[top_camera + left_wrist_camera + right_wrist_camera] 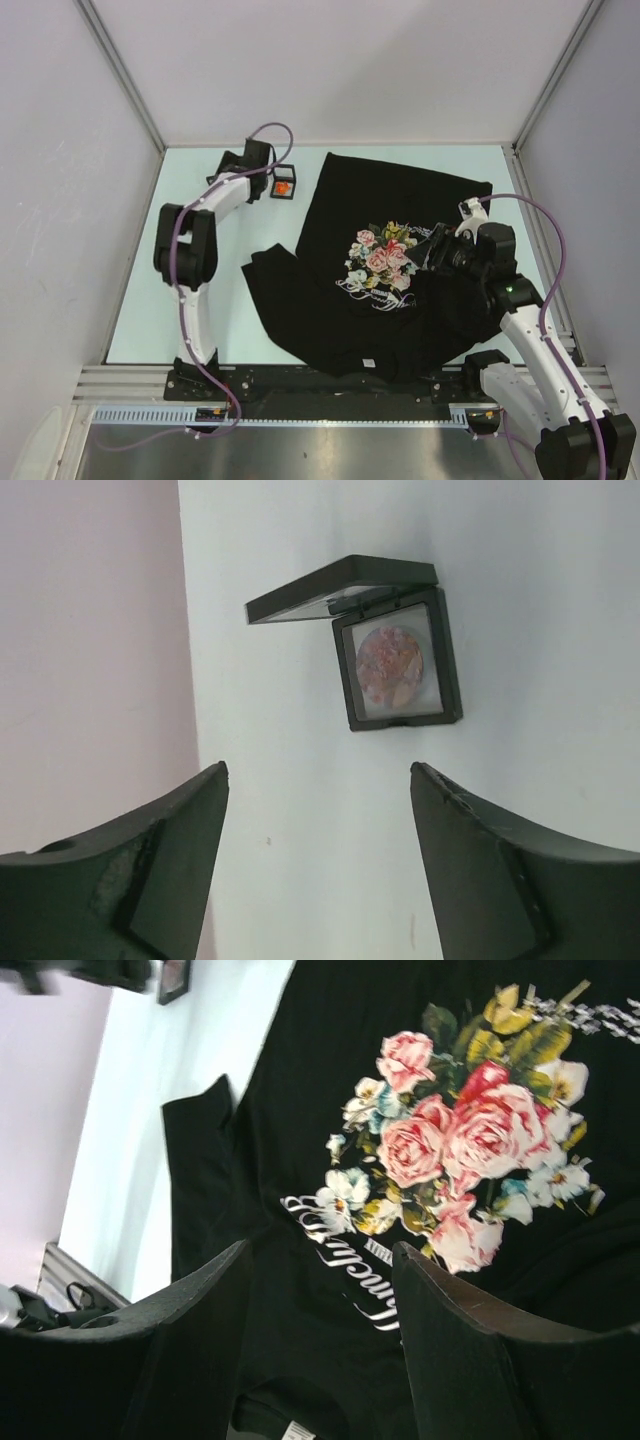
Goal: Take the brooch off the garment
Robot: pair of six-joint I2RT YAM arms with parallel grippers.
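Observation:
The brooch (pixel 392 667), a round pinkish disc, lies inside a small black box (pixel 447 670) whose lid (pixel 340 588) stands open. In the top view the box (pixel 284 196) sits near the far edge of the table, left of centre, apart from the garment (pixel 400 195). The garment is a black T-shirt spread flat, with printed roses (pixel 450 1140) above white cursive lettering. My left gripper (pixel 318 770) hovers just short of the box, open, with only bare table between its fingers. My right gripper (pixel 322 1250) hangs open over the garment's lower print, holding nothing.
Pale walls enclose the table on three sides, and the far wall runs close behind the box. The garment's sleeve (pixel 268 262) reaches out to the left. The arm bases and a metal rail (pixel 330 385) line the near edge.

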